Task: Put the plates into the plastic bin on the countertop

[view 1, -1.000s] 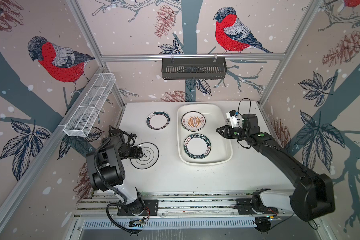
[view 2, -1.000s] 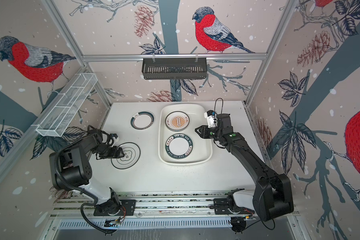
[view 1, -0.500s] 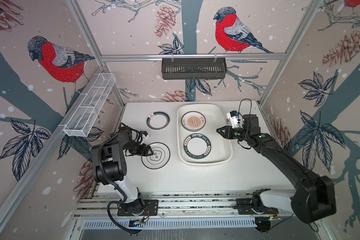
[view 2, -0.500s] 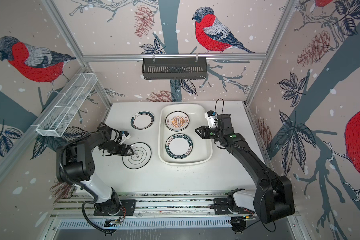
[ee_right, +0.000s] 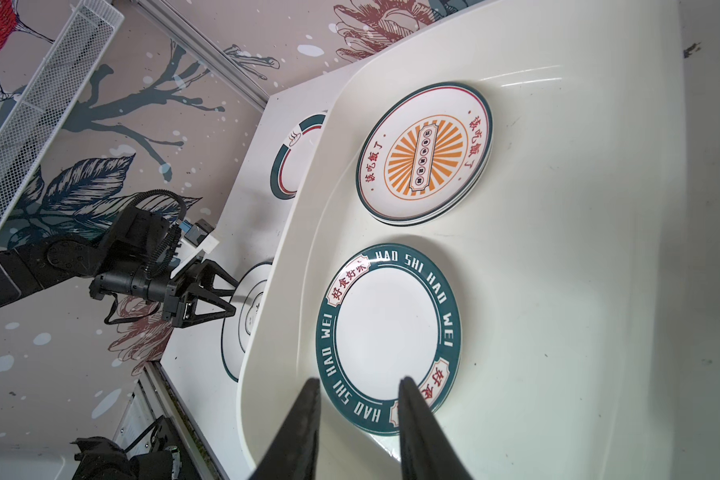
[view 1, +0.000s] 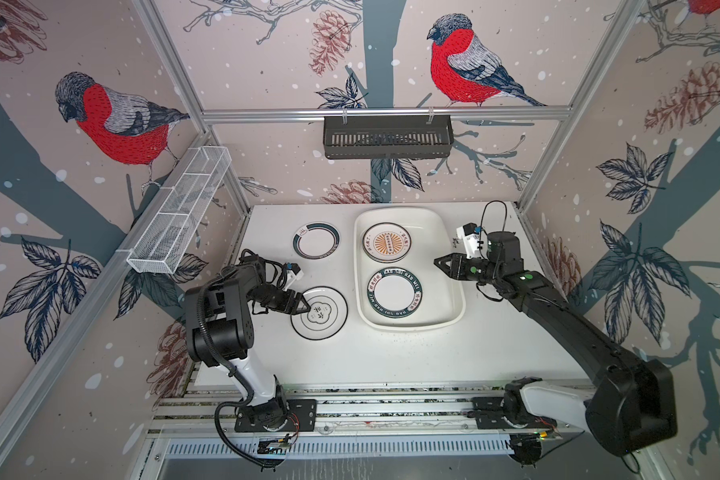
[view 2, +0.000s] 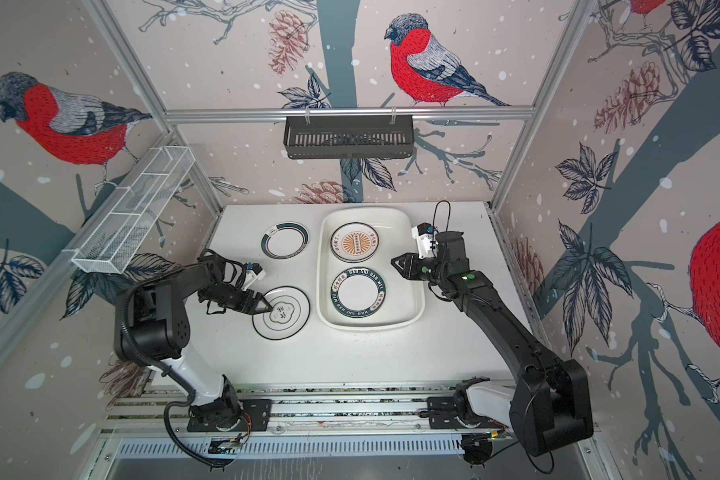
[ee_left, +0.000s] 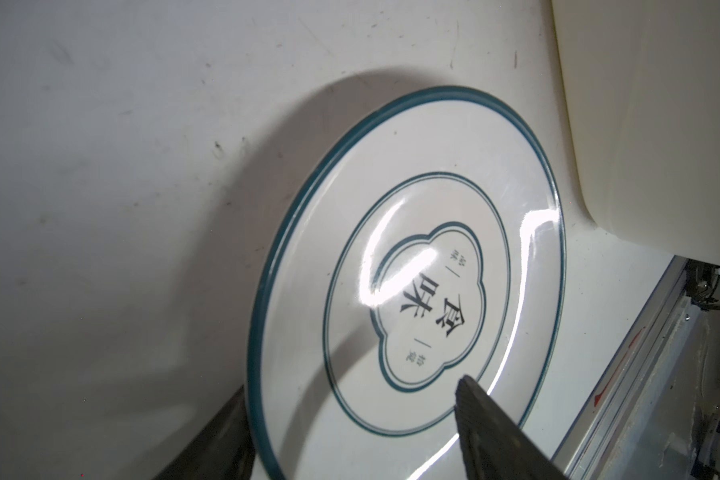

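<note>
A teal-rimmed plate with a clover emblem (view 1: 319, 312) (view 2: 281, 318) (ee_left: 412, 291) lies on the countertop (view 1: 391, 353), just left of the plastic bin (view 1: 404, 216) (view 2: 366, 214) (ee_right: 558, 249). My left gripper (view 1: 304, 306) (view 2: 265, 305) (ee_left: 352, 386) is open astride its left rim, one finger outside the rim and one over the plate. In the bin lie an orange sunburst plate stack (view 1: 387, 242) (ee_right: 425, 153) and a green lettered plate (view 1: 395, 294) (ee_right: 387, 336). Another green-rimmed plate (view 1: 316, 241) (ee_right: 296, 158) sits at the back left. My right gripper (view 1: 435, 261) (view 2: 392, 261) (ee_right: 359, 381) hovers over the bin's right side, open and empty.
A black slotted rack (view 1: 387, 137) hangs on the back rail. A white wire-mesh basket (view 1: 179, 216) hangs along the left wall. Aluminium rails (view 1: 371, 407) with both arm bases run along the front edge.
My left gripper moved right onto the clover plate's rim and its jaws narrowed. The plate slid right toward the bin. The right arm stayed put.
</note>
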Motion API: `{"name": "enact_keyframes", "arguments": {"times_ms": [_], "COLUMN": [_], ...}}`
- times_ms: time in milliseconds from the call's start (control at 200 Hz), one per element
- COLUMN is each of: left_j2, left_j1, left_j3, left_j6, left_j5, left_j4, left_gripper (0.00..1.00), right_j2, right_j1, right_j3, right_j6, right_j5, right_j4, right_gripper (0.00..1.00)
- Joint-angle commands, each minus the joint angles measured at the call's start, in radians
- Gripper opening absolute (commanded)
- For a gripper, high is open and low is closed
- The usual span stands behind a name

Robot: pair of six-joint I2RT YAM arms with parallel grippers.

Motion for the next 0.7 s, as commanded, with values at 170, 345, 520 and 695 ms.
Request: {"name": "enact_keyframes", "arguments": {"times_ms": [170, 345, 520, 695], "left_j2": [0.026, 0.038, 0.06, 0.088], "left_j1": [0.002, 0.008, 0.029, 0.053], "left_j3": [-0.016, -0.027, -0.023, -0.014], "left_j6": [0.02, 0.033, 0.043, 0.071], "left_j5": [-0.028, -0.03, -0.011, 0.015], "left_j4": [-0.005, 0.005, 0.003, -0.013], "left_gripper": [0.67, 0.62, 0.57, 0.52], "right_j2": [-0.006, -0.001, 0.005, 0.007], "right_j1": [0.0, 0.0, 0.001, 0.001], "right_j3": [-0.005, -0.006, -0.005, -0.008], "right_j6": [0.02, 0.022, 0.023, 0.027], "right_j5": [-0.001, -0.004, -0.007, -0.008], "right_j4": [0.028, 0.038, 0.043, 0.049], "right_gripper": [0.34, 0.34, 0.33, 0.33]}}
